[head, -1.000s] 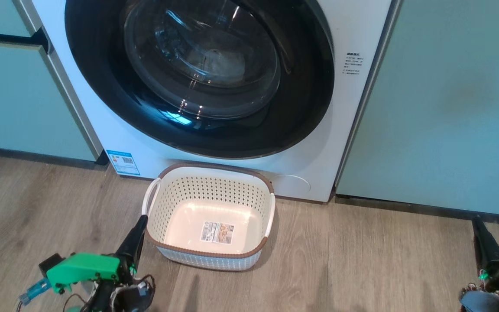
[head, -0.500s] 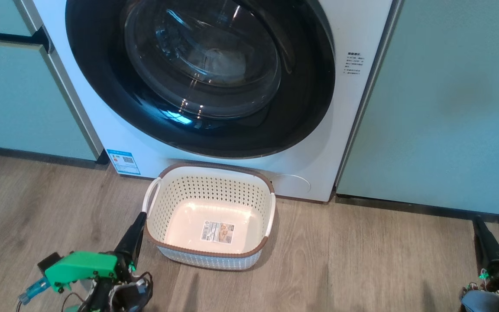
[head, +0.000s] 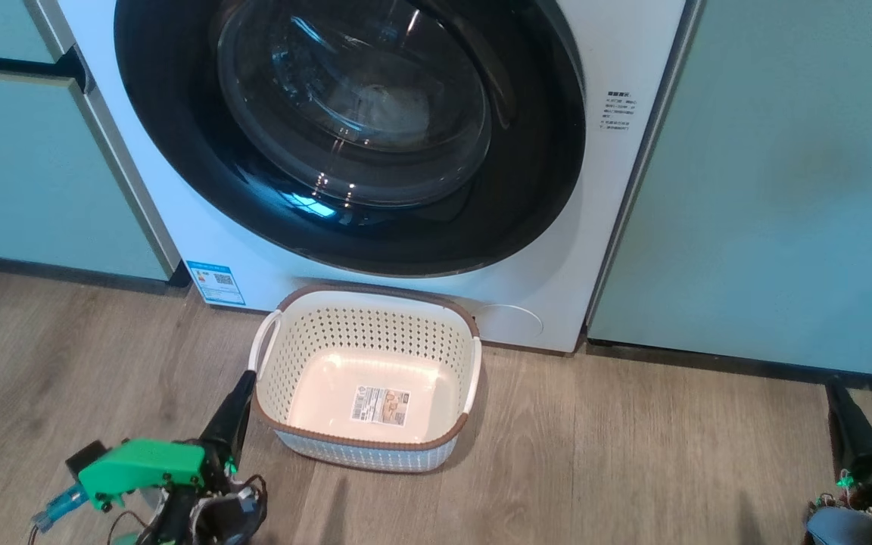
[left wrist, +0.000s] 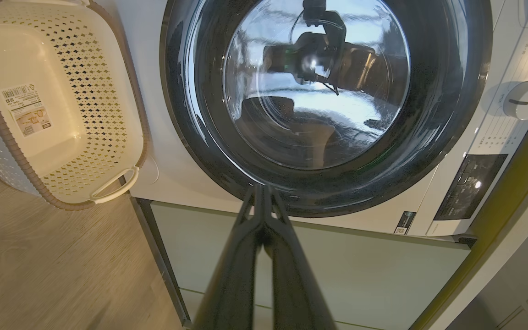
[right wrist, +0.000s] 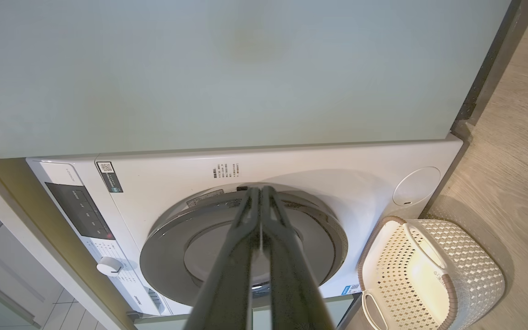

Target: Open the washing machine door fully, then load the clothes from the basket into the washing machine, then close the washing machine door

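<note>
The washing machine [head: 618, 189] is white, and its glossy black washing machine door [head: 179, 151] lies against its front. A faint pale shape shows behind the glass; I cannot tell what it is. On the floor just in front stands the basket [head: 375, 291], holding nothing but a label on its bottom. The clothes are out of view. My left gripper [head: 246, 381] is shut on nothing, its tips beside the basket's left front corner. Low at the far right, my right gripper [head: 834, 387] is also shut on nothing. In the left wrist view the left gripper [left wrist: 262, 189] points at the door's rim [left wrist: 429, 114].
Pale green cabinets flank the machine on the left [head: 27, 174] and on the right [head: 769, 189]. Wood floor [head: 633, 454] stretches between the basket and my right gripper. A white control knob [left wrist: 525, 98] and a dark panel sit at the machine's top.
</note>
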### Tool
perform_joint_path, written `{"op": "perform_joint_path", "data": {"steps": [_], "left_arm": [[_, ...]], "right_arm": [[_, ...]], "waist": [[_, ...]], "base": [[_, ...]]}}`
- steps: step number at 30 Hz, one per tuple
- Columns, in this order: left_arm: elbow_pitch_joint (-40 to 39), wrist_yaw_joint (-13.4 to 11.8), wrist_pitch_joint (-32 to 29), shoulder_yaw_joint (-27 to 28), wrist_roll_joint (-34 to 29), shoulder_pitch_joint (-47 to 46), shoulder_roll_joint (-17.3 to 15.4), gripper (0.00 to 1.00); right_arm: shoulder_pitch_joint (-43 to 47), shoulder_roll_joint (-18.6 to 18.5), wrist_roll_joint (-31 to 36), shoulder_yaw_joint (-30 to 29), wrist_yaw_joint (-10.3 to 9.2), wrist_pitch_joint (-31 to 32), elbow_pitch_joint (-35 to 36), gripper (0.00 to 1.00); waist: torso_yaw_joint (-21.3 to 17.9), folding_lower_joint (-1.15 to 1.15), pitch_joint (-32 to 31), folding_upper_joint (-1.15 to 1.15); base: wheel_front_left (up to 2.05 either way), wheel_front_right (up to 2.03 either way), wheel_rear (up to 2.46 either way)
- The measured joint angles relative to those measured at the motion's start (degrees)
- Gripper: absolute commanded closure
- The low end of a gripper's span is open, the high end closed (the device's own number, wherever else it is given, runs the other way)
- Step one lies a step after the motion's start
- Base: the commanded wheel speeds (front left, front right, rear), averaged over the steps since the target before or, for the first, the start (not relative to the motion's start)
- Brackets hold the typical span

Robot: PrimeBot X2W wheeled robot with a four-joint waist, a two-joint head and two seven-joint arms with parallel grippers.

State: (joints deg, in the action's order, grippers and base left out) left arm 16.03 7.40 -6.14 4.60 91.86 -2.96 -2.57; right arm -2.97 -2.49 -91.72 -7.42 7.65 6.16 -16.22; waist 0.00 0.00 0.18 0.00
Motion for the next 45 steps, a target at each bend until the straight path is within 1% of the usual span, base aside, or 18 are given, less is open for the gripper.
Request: {"op": "perform_joint_path", "data": {"steps": [45], "left_arm": [[-0.01,0.0,0.0,0.01,0.0,-0.01,0.01,1.0]], "right_arm": [[0.0,0.0,0.0,0.0,-0.01,0.0,0.01,1.0]], "waist": [[0.0,0.0,0.0,0.0]], "base": [[0.0,0.0,0.0]]}}
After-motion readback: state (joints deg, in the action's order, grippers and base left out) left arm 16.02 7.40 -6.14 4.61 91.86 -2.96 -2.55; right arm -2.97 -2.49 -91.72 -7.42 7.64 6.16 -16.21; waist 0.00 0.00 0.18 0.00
